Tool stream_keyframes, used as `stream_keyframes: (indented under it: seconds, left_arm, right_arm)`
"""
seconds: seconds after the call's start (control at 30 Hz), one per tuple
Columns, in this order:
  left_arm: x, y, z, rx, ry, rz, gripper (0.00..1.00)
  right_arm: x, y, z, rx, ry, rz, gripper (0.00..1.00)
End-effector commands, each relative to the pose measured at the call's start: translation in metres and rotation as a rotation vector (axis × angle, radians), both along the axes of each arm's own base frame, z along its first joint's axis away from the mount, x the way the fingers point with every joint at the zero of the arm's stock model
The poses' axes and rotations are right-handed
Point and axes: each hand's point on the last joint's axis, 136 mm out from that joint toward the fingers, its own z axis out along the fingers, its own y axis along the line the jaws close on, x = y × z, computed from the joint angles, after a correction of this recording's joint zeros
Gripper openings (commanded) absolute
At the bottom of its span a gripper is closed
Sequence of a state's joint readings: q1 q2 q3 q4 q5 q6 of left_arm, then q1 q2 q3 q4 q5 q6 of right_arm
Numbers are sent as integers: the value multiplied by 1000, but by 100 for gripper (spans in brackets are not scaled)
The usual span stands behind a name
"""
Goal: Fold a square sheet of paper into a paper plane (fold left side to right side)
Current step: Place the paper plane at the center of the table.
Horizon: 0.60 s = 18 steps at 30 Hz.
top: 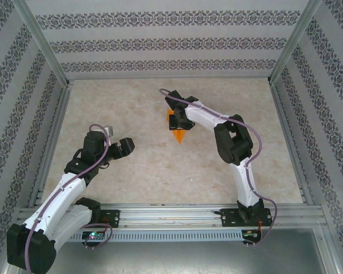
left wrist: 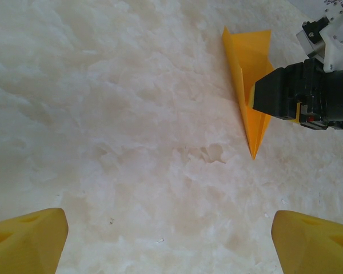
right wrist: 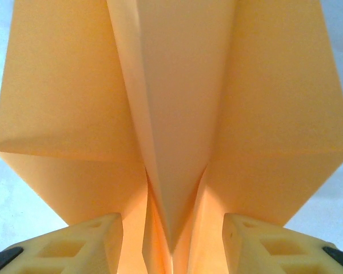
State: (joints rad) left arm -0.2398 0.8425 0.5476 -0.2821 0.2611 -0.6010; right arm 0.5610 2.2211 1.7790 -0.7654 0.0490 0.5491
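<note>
Paper plane sits between my right fingers, half-closed astride its centre fold, grip unclear; left fingers gape empty nearby.

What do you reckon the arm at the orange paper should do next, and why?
Probably the right gripper should close gently on the paper plane along its raised centre fold: its open jaws straddle that ridge, with a gap on each side. The left gripper hangs open, well clear of the paper.
</note>
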Motion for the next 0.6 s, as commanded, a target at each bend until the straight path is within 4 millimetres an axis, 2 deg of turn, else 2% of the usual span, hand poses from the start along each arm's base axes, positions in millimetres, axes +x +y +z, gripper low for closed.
stream_keyframes:
  seconds: [0.0,0.17,0.33,0.57]
  left_arm:
    - [2,5,12,13,-28,5,92]
    - [1,5,12,9,-27,6,92]
    - [0,5,13,9,-28,6,92]
    - [-1,7,18,15,-35,10,92]
  right_arm:
    - [-4,3,17,5,-18,-28,48]
    - [-5,8,22,18,-23,-26,47]
    - [-4,9,37,13,-56,-14,47]
    - [-9,0,76,-18,-142,17,53]
